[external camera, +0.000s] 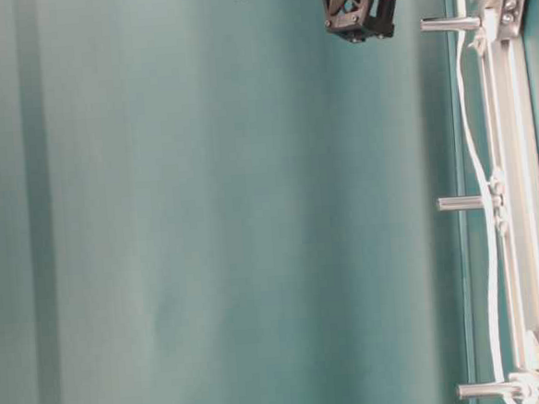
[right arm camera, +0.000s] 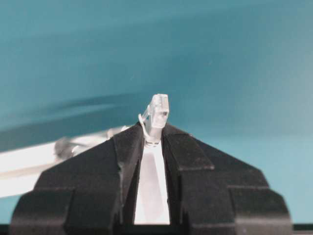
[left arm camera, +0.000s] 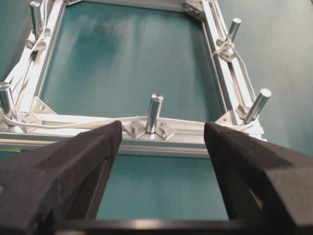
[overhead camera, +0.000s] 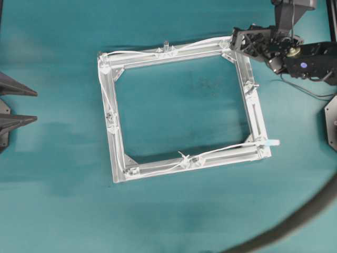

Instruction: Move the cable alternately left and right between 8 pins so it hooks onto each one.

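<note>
The white cable [overhead camera: 147, 52] lies along the top, left and bottom rails of the square aluminium frame [overhead camera: 256, 118], looped past several upright pins [overhead camera: 166, 45]. One pale plug [overhead camera: 271, 142] sticks out at the frame's lower right corner. My right gripper [overhead camera: 235, 43] hovers at the upper right corner, shut on the cable's other end. Its plug [right arm camera: 159, 111] pokes out beyond the right gripper [right arm camera: 154, 134]. My left gripper [overhead camera: 36, 106] stands open and holds nothing, left of the frame. Past the left gripper [left arm camera: 162, 134], a pin [left arm camera: 154, 112] rises from the near rail.
A thick dark hose [overhead camera: 295, 221] curves across the lower right corner of the teal table. The table-level view shows three pins [external camera: 459, 203] in a row along one rail, with the cable [external camera: 474, 151] running beside them and the right gripper [external camera: 358, 11] at the far end.
</note>
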